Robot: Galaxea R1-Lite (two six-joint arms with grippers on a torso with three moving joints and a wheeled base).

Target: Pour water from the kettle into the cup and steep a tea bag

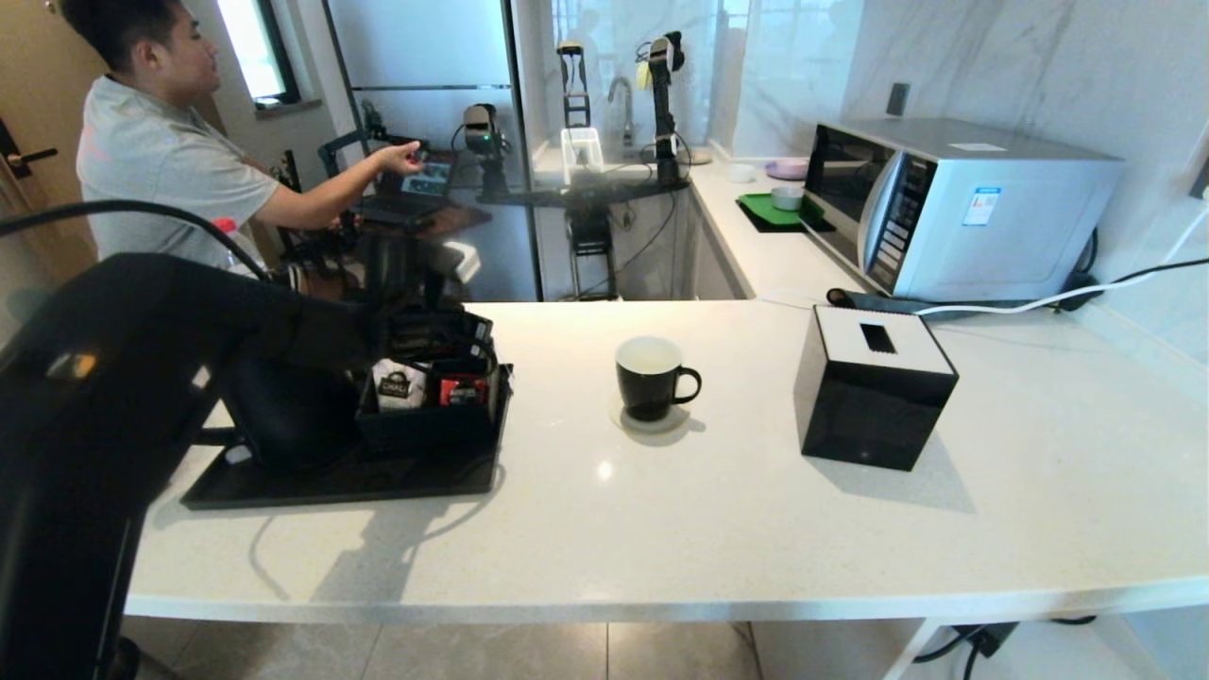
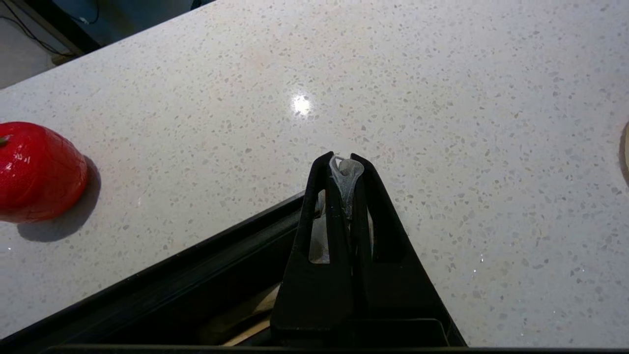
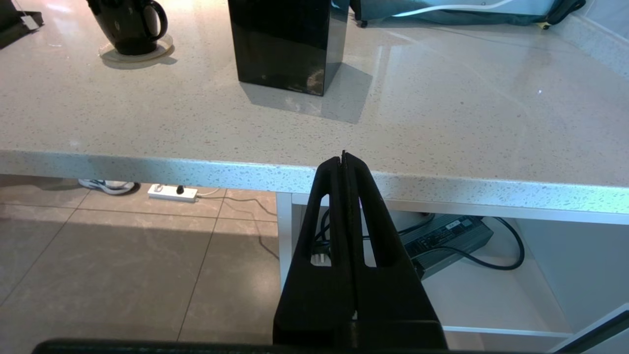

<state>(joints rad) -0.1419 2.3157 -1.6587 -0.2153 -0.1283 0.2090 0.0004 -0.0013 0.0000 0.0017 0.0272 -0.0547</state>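
Now the left tool (image 2: 346, 164), over the black tray (image 2: 196, 275), pinches just a thin wisp of the tea bag (image 2: 347, 183), which could slip before reaching the cup (image 1: 649, 376) at three o'clock.

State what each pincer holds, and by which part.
The left pincer is shut on a translucent, crinkled bit of the tea bag; which part cannot be told. The right pincer holds nothing.

left gripper (image 2: 344, 164) is reaching over the bench's left end, fingers (image 2: 319, 216) clamped on a translucent scrap; right gripper (image 3: 344, 160) parked below the near edge, pressed together.
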